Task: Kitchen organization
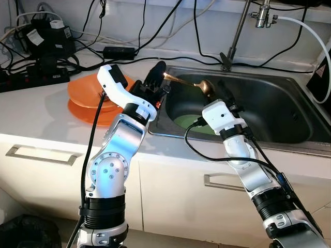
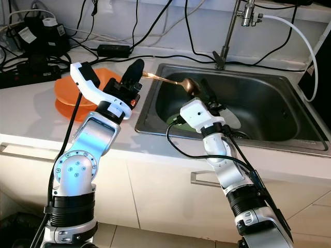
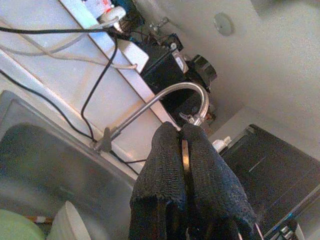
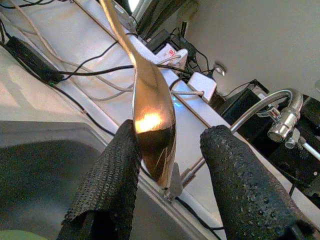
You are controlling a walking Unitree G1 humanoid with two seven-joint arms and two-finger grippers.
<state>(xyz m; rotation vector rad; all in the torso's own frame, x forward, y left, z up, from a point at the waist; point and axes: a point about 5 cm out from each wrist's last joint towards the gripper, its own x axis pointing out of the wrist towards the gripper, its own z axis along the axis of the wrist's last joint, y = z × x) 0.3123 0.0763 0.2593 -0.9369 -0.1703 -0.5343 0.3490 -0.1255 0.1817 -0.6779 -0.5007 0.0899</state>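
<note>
Spoon handover above the steel sink

My left end effector (image 1: 158,72) clamps the copper-coloured metal spoon (image 1: 192,83) by its handle; I keep the released right end effector (image 4: 170,165) centred around the bowl before clenching.

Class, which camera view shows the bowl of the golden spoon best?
The right wrist view: the spoon bowl sits large between the open right gripper fingers. The eye views show it small over the sink; the left wrist view shows a handle sliver in the shut left gripper.
</note>
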